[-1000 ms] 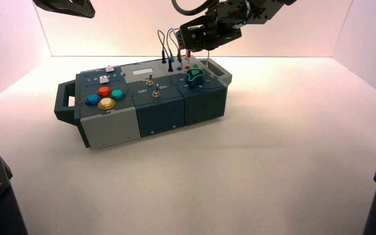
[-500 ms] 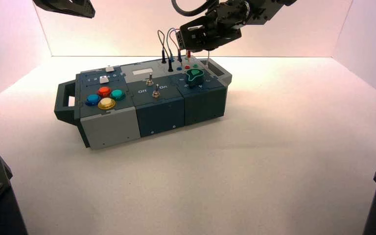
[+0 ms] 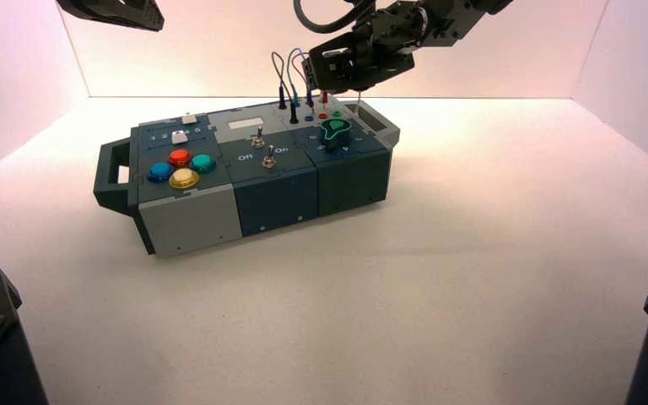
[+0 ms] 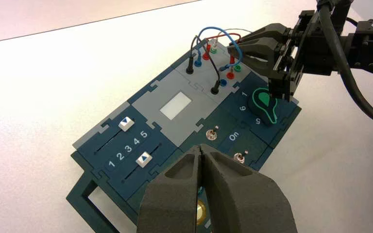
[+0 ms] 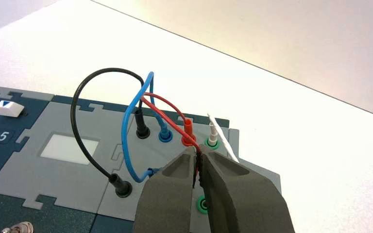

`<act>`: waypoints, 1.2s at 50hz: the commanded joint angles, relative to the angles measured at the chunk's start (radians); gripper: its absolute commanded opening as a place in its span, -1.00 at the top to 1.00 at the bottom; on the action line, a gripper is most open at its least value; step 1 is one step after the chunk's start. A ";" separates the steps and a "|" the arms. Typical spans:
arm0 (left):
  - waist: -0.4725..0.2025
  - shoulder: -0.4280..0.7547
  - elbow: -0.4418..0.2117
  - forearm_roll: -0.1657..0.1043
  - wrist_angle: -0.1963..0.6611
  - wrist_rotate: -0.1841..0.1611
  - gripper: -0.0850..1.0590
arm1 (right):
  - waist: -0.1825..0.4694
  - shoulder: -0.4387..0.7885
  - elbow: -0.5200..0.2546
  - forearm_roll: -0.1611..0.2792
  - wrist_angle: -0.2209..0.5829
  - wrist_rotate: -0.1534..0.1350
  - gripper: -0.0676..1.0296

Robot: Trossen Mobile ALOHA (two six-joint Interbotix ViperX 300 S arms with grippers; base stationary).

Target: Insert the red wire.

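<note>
The red wire loops up from a red plug seated in the back row of sockets and runs down into my right gripper. That gripper is shut on the wire's other red plug. It holds the plug upright just above the free red socket at the far right end of the box. In the high view the right gripper hangs over the box's back right corner. My left gripper is shut and empty, raised over the box's left end.
A black wire, a blue wire and a white plug crowd the same socket field. A free green socket lies beside the jaws. The green knob, two toggle switches and coloured buttons sit nearer.
The right gripper has shifted very slightly with the red plug, staying over the socket field. The left arm and the box have not moved.
</note>
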 commanded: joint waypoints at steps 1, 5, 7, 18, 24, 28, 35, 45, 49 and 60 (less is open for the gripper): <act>0.003 -0.003 -0.012 0.000 -0.006 0.006 0.91 | 0.006 -0.017 -0.028 -0.002 -0.011 0.000 0.92; 0.003 -0.002 -0.012 0.002 -0.008 0.006 0.91 | 0.006 -0.017 -0.029 -0.002 -0.009 0.000 0.92; 0.003 -0.003 -0.012 0.002 -0.006 0.006 0.91 | 0.006 -0.017 -0.031 -0.003 -0.008 0.000 0.92; 0.003 -0.002 -0.012 0.002 -0.008 0.006 0.91 | 0.008 -0.018 -0.029 -0.002 -0.003 0.003 0.92; 0.002 -0.002 -0.012 0.000 -0.008 0.006 0.91 | 0.009 -0.020 -0.028 -0.002 -0.003 0.005 0.92; 0.002 -0.002 -0.012 0.002 -0.008 0.006 0.91 | 0.011 -0.021 -0.025 -0.002 -0.003 0.005 0.92; 0.002 -0.002 -0.012 0.002 -0.008 0.006 0.91 | 0.012 -0.023 -0.023 -0.002 -0.003 0.005 0.92; 0.002 0.000 -0.012 0.000 -0.008 0.006 0.91 | 0.014 -0.026 -0.021 -0.002 -0.003 0.005 0.92; 0.002 0.000 -0.012 0.002 -0.008 0.006 0.91 | 0.014 -0.026 -0.020 -0.002 -0.003 0.003 0.92; 0.002 0.000 -0.012 0.000 -0.008 0.006 0.91 | 0.014 -0.028 -0.014 -0.002 -0.003 0.003 0.92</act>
